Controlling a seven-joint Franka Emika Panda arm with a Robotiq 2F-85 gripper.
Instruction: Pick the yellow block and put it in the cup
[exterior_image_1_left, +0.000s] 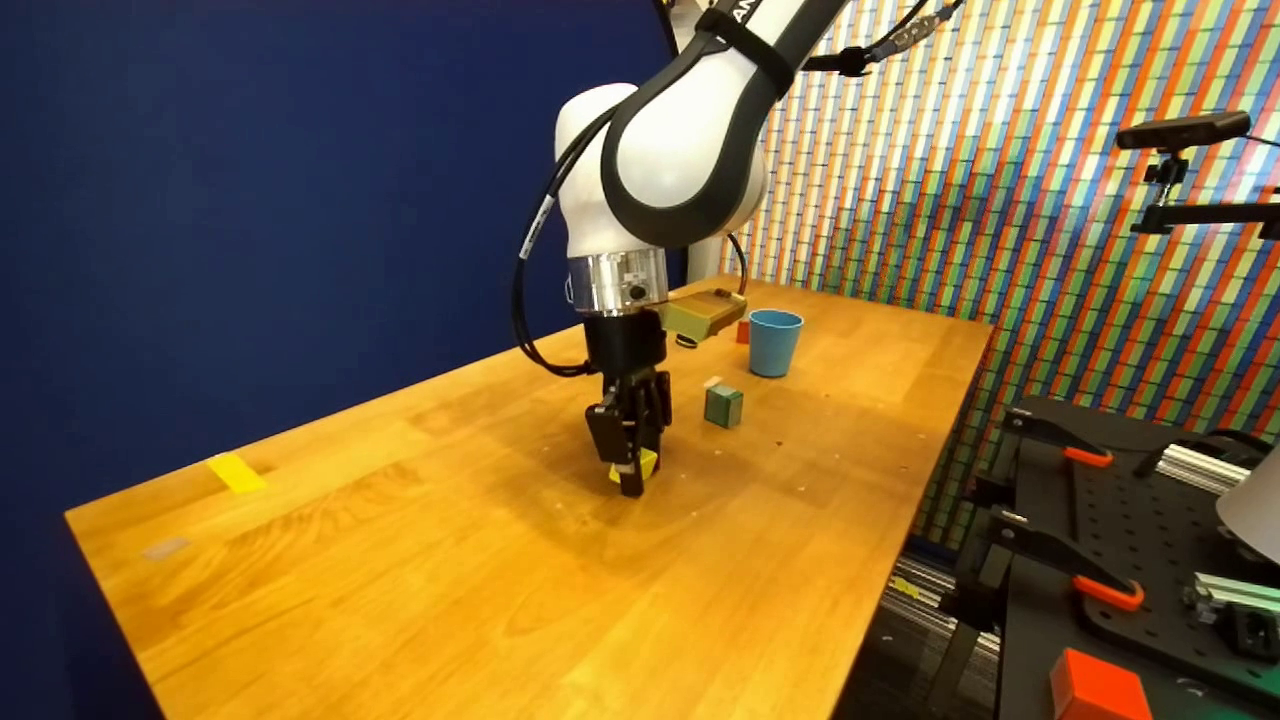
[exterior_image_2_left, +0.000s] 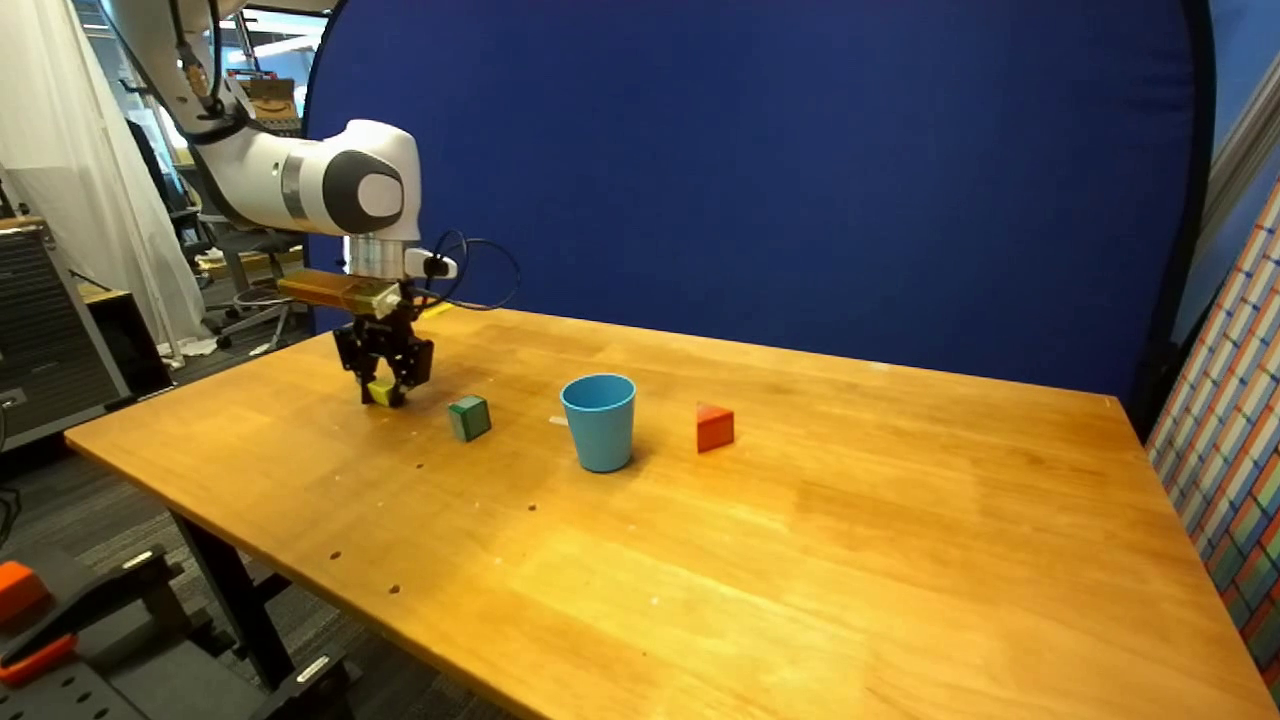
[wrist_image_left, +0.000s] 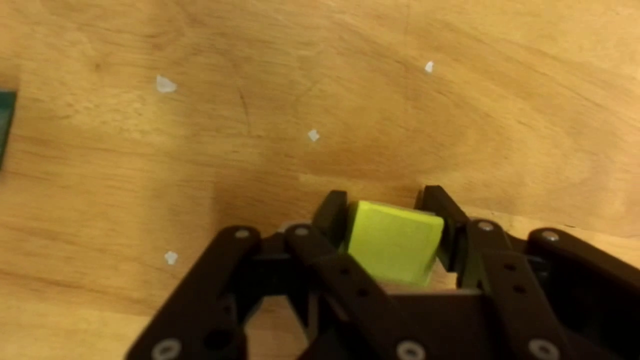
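The yellow block (wrist_image_left: 395, 240) sits between my two black fingers in the wrist view, turned slightly relative to them. My gripper (wrist_image_left: 385, 199) points straight down and is partly closed, with its fingers against the block's sides. In both exterior views the gripper (exterior_image_1_left: 643, 474) (exterior_image_2_left: 381, 400) is at table level, and the block (exterior_image_1_left: 649, 462) (exterior_image_2_left: 382, 392) shows partly between the fingers. I cannot tell whether it touches the table. The light-blue cup (exterior_image_1_left: 773, 345) (exterior_image_2_left: 600, 425) stands upright, apart from the gripper, beyond the green cube. Its inside bottom is hidden.
The green cube (exterior_image_1_left: 724, 406) (exterior_image_2_left: 469, 418) stands between gripper and cup; its edge shows in the wrist view (wrist_image_left: 6, 117). A red block (exterior_image_2_left: 715, 428) lies past the cup. Flat yellow tape (exterior_image_1_left: 237, 472) is near the table's (exterior_image_1_left: 480, 600) far end. A blue backdrop (exterior_image_2_left: 760, 180) borders the table.
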